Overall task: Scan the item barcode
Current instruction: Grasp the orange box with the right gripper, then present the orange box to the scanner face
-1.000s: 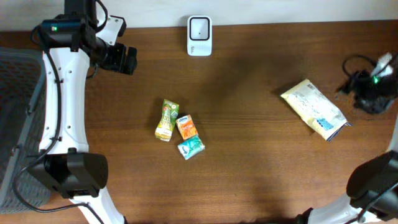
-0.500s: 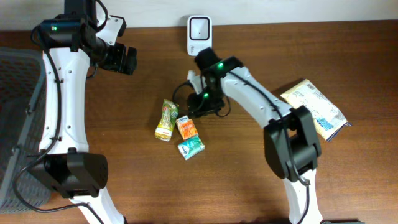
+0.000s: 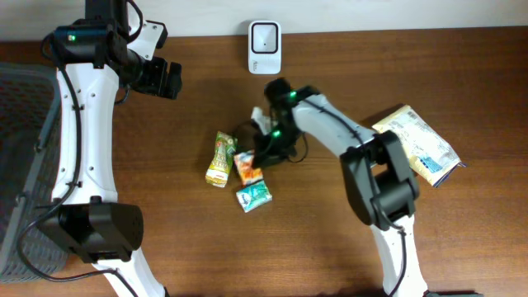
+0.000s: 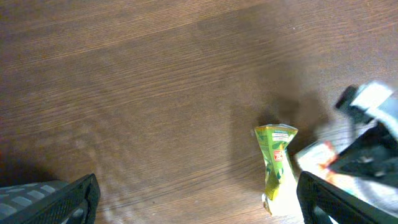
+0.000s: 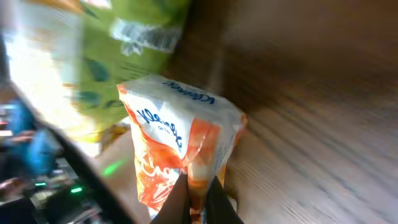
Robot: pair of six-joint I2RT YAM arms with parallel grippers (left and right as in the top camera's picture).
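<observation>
**A:** Where is the orange tissue pack [image 3: 247, 169] found?

**B:** It is seen lying on the table [image 3: 346, 239], near the middle. It is bunched together with a green pouch [image 3: 220, 158] on its left in the overhead view and a teal pack [image 3: 253, 195] just below it. The scanner [image 3: 265, 47] is set at the far edge, well apart from all three.

**A:** How is the right gripper [image 3: 266, 153] placed?

**B:** It is lowered onto the edge of the pack nearer the scanner. In the wrist view its jaws are brought together. A thin fold of orange wrapper appears to be pinched between them, though that view is blurred and how much is caught cannot be told.

**A:** And the left gripper [image 3: 162, 79]?

**B:** Its fingers [image 4: 59, 200] are spread wide apart, with bare wood seen between them. It is held over the far left part of the table, well away from the packs.

**A:** What else is noted?

**B:** A beige bag [image 3: 417, 144] is seen lying to the right, and a grey basket [image 3: 21, 107] at the table's left edge.
</observation>
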